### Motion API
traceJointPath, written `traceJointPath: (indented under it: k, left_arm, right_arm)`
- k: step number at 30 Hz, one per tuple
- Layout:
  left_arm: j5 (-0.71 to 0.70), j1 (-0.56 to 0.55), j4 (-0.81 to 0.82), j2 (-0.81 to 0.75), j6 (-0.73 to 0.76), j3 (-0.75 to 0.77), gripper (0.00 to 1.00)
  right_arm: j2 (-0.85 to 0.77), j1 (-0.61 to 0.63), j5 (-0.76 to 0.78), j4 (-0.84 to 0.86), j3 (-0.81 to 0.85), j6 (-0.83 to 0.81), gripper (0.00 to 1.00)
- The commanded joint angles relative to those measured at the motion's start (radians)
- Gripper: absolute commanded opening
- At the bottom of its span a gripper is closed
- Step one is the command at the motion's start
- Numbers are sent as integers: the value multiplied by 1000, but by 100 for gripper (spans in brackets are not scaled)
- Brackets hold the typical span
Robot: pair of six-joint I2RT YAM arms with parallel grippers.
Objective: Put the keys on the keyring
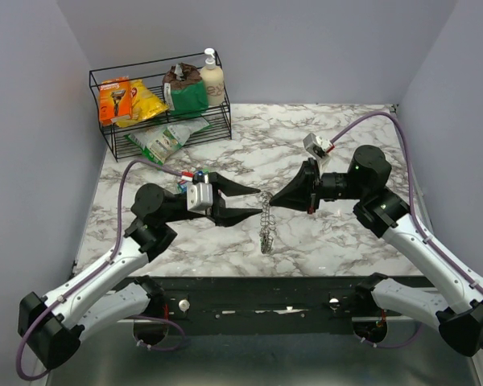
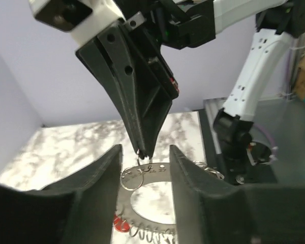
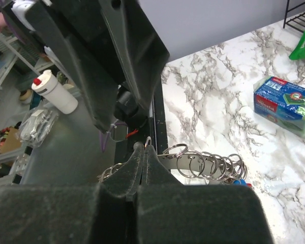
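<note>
1. We see the left claw (image 1: pixel 258 202) spread. Its two fingers (image 2: pixel 104 173) stand apart, one on each side of the keyring (image 1: pixel 266 223).
2. In the left wrist view the flat metal hoop of the keyring hangs in the gap between those fingers. We cannot tell whether its edges touch them.
3. The right claw (image 1: pixel 274 201) is pressed together, tip pointing at the left claw. It pinches one small wire loop (image 3: pixel 147 142) at the top of the keyring.
4. The keyring hangs from that pinch, between the two claws and above the marble table (image 1: pixel 346 241). A row of small split rings (image 3: pixel 203 165) fans along the hoop.
5. The keys (image 2: pixel 123 223) sit at the low end of the bunch. Red heads show under the hoop in the left wrist view, and blue and red heads show past the split rings in the right wrist view.
6. The blades are mostly hidden, so we cannot tell whether each key is threaded on a ring.
7. A blue and green box (image 3: pixel 284 104) lies flat on the table, well apart from the keyring.
</note>
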Motion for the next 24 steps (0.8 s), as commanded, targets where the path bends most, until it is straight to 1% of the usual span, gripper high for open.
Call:
traceJointPath:
  k: [1,5,6,12,19,23,24]
  left_arm:
    - [-73,-4,-111,-66,109,38,59]
    - [-81,-4,-168,-81,143,44,60]
    - [-83,-3,-177,-86,145,44,60]
    - [-64,-4,-208,-91,149,48,60]
    - [-24,-3,-263,-87,181,71,60]
    - [5,-3,-288,-91,209,87,60]
    - [20,-4,-288,-91,214,88,59]
  right_arm:
    - [-21,-2,28,5,2,-18,1]
    - [-22,-3,34,5,9,-24,1]
    - [-18,-2,35,-24,13,-25,1]
    - [-32,-2,13,-23,14,-99,1]
    - [-99,-2,-42,-8,-30,-283,1]
    - [-168,-2,-113,113,-115,-378,1]
    - [-202,-2,-146,181,-134,-392,1]
